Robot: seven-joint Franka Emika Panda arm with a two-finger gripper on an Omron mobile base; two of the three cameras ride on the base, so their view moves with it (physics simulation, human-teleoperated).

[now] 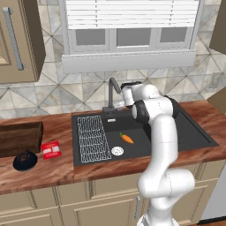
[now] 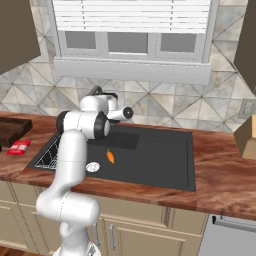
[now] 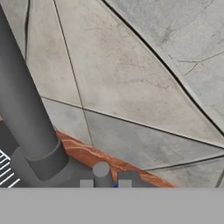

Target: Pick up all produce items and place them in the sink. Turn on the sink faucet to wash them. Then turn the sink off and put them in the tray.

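Observation:
The small orange carrot (image 1: 127, 138) (image 2: 110, 156) lies on the floor of the black sink (image 1: 176, 132) (image 2: 160, 160), near the round drain (image 1: 117, 151). A white wire rack (image 1: 92, 137) covers the sink's left part. The dark grey faucet (image 1: 110, 93) (image 3: 24, 113) stands at the sink's back edge. My gripper (image 1: 119, 104) (image 3: 105, 183) is low beside the faucet's base, its fingers apart and open, with a small grey knob (image 3: 101, 170) just beyond the tips. The brown wooden tray (image 1: 20, 137) (image 2: 12, 129) sits on the counter at far left.
A flat red packet (image 1: 51, 150) (image 2: 19, 147) lies between tray and sink, and a small black round dish (image 1: 25, 161) in front of the tray. A cardboard box (image 2: 247, 135) stands at the right end of the counter. The tiled wall is close behind the faucet.

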